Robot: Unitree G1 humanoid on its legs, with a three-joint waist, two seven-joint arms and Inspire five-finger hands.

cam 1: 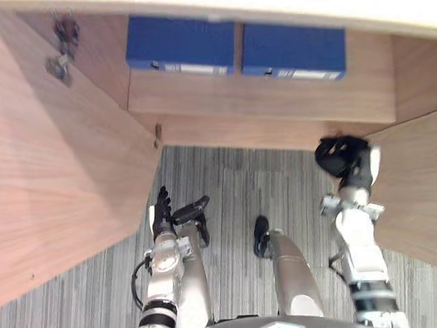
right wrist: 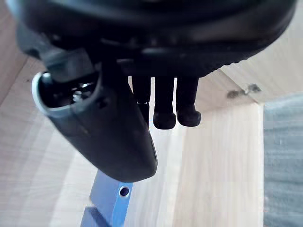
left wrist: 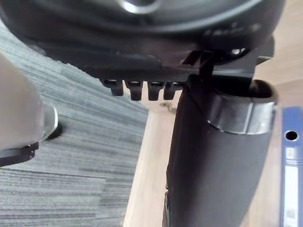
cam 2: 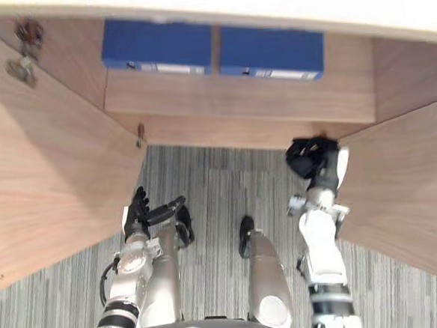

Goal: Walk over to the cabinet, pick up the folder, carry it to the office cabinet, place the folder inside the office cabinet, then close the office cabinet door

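Left eye view, looking down past both arms: showing the office cabinet [cam 1: 258,93] standing open, its shelf facing the robot.

Showing the left door [cam 1: 54,168] swung wide out on the robot's left, with its inner face turned toward the camera. Showing the right door [cam 1: 423,187] swung out on the robot's right.

Showing grey striped carpet [cam 1: 235,185] lying between the two doors.

Showing two blue folders lying flat on the shelf inside the cabinet, just beside each other, with white-labelled spines facing outward: the left folder [cam 1: 180,43] and the right folder [cam 1: 293,50]. Which of the two is the task's own: cannot tell.

Showing the left hand [cam 1: 161,219] hanging over the carpet just beside the left door's edge, with fingers straight, thumb held apart and nothing in its grasp.

Showing the right hand [cam 1: 343,155] raised near the cabinet's lower front edge, just beside the right door's inner face, with fingers loosely bent and closing on nothing. Touching the door or apart from it: cannot tell.

Showing, smallest, a metal hinge [cam 1: 60,64] sitting on the left door's inner face.
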